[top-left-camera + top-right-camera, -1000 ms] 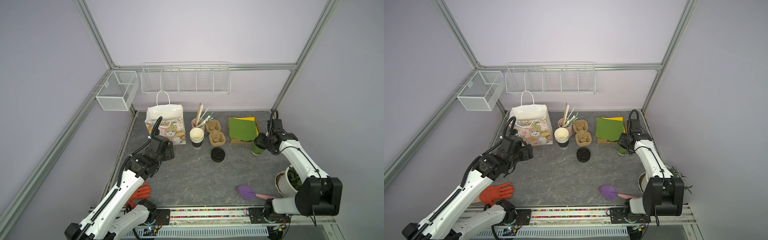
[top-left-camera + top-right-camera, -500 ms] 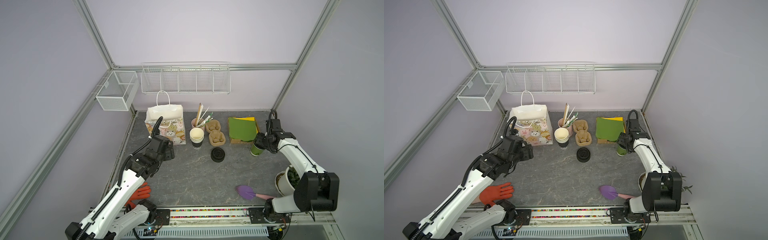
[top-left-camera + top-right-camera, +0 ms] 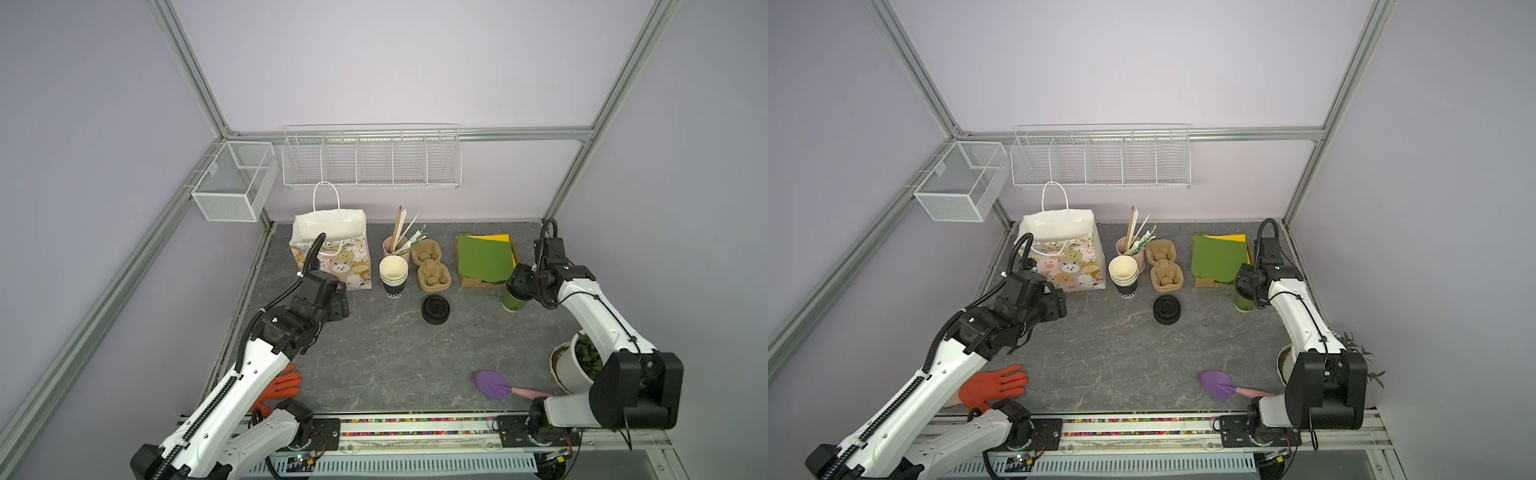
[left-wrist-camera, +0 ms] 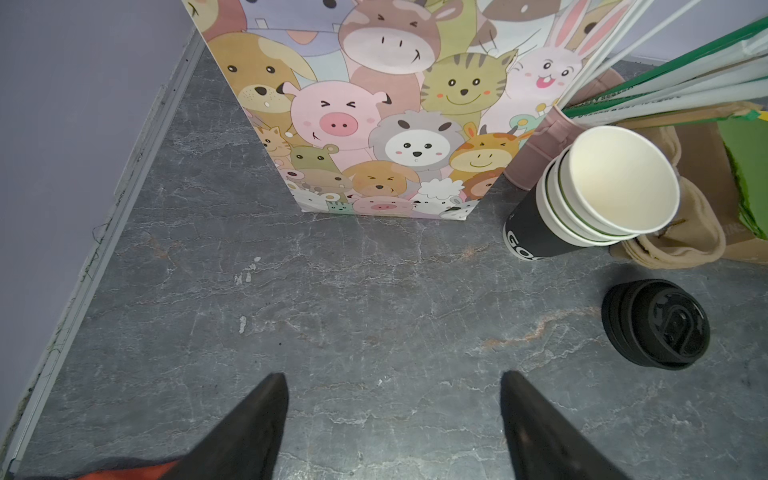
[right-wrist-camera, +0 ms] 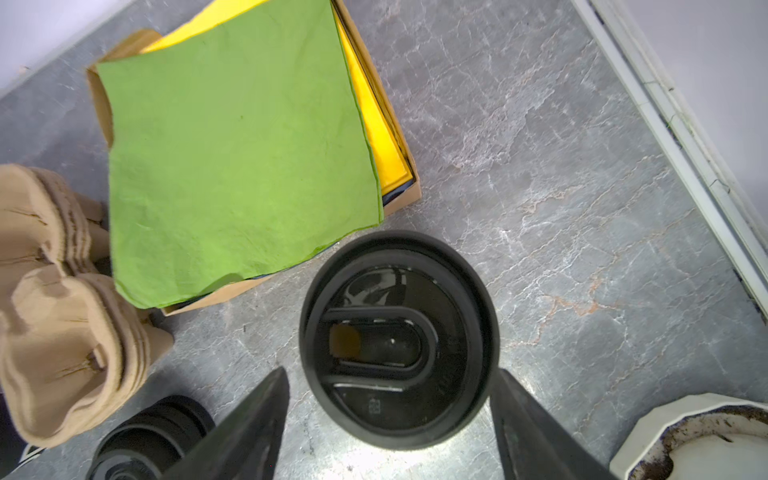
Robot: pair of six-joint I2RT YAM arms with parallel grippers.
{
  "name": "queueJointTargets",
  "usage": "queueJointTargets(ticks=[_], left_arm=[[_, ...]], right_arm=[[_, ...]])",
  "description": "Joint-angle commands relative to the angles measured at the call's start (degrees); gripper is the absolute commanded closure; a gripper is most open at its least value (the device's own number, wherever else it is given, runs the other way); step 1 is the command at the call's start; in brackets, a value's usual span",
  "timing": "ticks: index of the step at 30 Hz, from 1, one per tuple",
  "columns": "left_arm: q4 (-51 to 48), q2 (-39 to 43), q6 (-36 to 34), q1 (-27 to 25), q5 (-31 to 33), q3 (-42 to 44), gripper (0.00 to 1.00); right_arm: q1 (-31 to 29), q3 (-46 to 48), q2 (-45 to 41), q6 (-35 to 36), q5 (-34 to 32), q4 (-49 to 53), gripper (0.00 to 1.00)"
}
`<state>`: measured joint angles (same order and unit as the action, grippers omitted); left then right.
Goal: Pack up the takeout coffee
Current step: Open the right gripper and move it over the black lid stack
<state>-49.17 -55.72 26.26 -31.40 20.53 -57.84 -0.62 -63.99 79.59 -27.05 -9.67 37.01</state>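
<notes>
We see the takeout coffee (image 3: 514, 302) standing upright on the grey tabletop (image 3: 374, 353), just in front of the cardboard box of green and yellow sheets (image 3: 484, 259). Its black lid (image 5: 399, 338) sits between the fingers of the right gripper (image 5: 390, 371). They are spread wider than the lid, one on each side, and table shows beside one finger, so we judge it grips nothing. The left gripper (image 4: 392, 374) hangs wide apart and empty over bare table before the animal-print bag (image 4: 374, 124).
</notes>
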Motion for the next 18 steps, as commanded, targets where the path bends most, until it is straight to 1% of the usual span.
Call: queueJointTargets(ticks=[1, 3, 6, 7, 9, 11, 15, 18], left_arm=[[-0.8, 0.0, -0.6, 0.4, -0.1, 0.4, 0.19], [-0.8, 0.2, -0.6, 0.4, -0.2, 0.4, 0.19], [-0.4, 0.7, -0.5, 0.4, -0.7, 0.5, 0.19], [-0.1, 1.0, -0.6, 0.4, -0.8, 0.5, 0.19], [0.1, 1.5, -0.5, 0.4, -1.0, 0.7, 0.19], [0.2, 2.0, -0.5, 0.4, -0.9, 0.7, 0.19], [0.3, 2.0, -0.6, 0.4, -0.7, 0.7, 0.19], [0.1, 1.7, -0.7, 0.4, -0.6, 0.6, 0.19]], right_arm=[[-0.9, -1.6, -3.8, -0.1, -2.0, 0.9, 0.21], [-2.3, -1.9, -5.4, 0.5, -2.6, 1.4, 0.21], [-6.9, -2.2, -8.0, 1.6, -3.1, 1.4, 0.21], [-8.5, -2.3, -8.4, 1.5, -2.7, 1.6, 0.21], [-12.5, -1.8, -8.8, 0.7, 0.3, 1.3, 0.21], [-16.7, -0.4, -8.6, -0.5, 1.5, 0.7, 0.21], [-25.9, 1.5, -6.0, -2.2, -1.3, -1.3, 0.22], [-30.9, 2.0, -3.6, -3.5, -2.4, -2.7, 0.23]])
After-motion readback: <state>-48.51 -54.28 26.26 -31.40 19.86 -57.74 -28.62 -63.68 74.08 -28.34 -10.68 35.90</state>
